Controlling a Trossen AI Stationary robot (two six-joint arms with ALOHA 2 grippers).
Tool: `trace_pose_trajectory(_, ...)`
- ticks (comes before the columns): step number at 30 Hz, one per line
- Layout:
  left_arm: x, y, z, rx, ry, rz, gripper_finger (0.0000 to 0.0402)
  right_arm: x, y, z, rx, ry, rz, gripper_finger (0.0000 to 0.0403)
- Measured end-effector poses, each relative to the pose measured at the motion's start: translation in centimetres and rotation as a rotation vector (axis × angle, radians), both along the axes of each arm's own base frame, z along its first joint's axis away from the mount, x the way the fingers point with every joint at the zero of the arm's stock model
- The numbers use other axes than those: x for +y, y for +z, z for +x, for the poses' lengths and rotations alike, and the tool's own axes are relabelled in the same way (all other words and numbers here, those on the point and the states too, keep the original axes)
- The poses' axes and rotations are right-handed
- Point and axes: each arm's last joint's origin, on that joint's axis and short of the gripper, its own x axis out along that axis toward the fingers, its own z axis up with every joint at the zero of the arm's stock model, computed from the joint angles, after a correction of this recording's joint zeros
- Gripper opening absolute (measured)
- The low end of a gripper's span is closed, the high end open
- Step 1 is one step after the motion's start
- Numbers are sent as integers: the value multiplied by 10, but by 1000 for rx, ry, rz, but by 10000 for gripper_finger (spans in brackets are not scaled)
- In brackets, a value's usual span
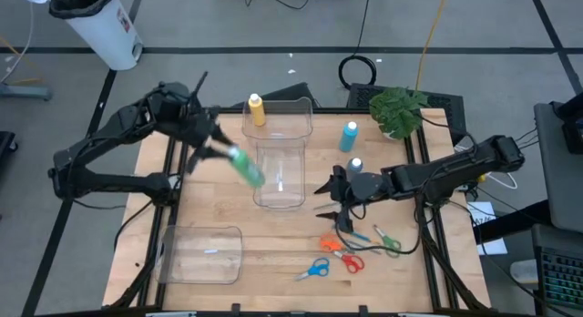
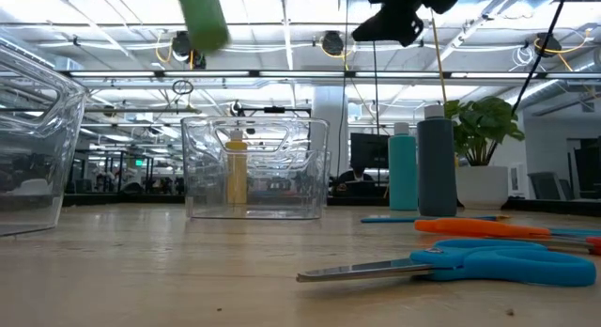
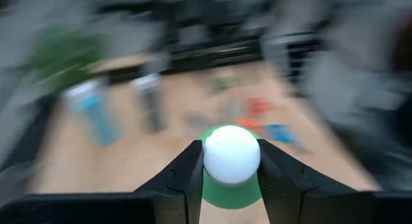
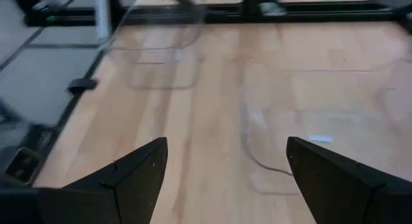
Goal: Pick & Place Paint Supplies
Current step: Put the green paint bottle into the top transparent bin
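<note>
My left gripper is shut on a green paint bottle with a white cap. It holds the bottle in the air beside the left rim of the middle clear bin. The bottle shows at the top of the low view. My right gripper stands open above the table, right of that bin, with nothing between its fingers. The grey-blue bottle and the light blue bottle stand upright beside it. A yellow bottle stands in the far clear bin. My left gripper pinches the green bottle at its white-capped end, one finger on each side. The cap faces back toward the wrist and the green body sticks out beyond the fingertips. The bottle is lifted clear of the table and tilted.
A third clear bin sits near the table's front left. Blue scissors, orange scissors and thin brushes lie at the near right. A potted plant stands at the far right corner.
</note>
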Motion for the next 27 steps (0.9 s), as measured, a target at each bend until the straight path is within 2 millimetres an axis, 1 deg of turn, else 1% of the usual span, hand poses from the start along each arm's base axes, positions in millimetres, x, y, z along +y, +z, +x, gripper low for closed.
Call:
trace_pose_trajectory(2, -7, 1, 0, -27, -139, -54, 121, -3, 1, -5, -28, -46, -14, 311)
trace_pose_trajectory(4, -12, 2, 0, -36, -209, -101, 121, -5, 0, -10, -44, -83, -29, 311)
trace_pose_trajectory(8, -23, 3, 3, -11, -255, -138, 121, -7, 1, -18, -56, -95, -17, 311)
trace_pose_trajectory(12, -35, 2, 8, -2, -275, -94, 121, -8, -1, -21, -53, -100, -9, 311)
trace_pose_trajectory(15, -41, 1, 13, 8, -260, -57, 121, -8, 0, -21, -58, -100, -8, 311)
trace_pose_trajectory(19, -49, 0, 14, 15, -242, -18, 121, -8, 0, -21, -56, -100, -11, 311)
trace_pose_trajectory(22, -50, 0, 15, 28, -185, 16, 121, -8, 0, -21, -57, -100, -12, 311)
trace_pose_trajectory(24, -48, 1, 17, 30, -94, 28, 121, -8, 0, -21, -56, -100, -12, 311)
trace_pose_trajectory(27, -43, 8, 22, -10, 114, 22, 121, -8, 0, -21, -56, -100, -12, 311)
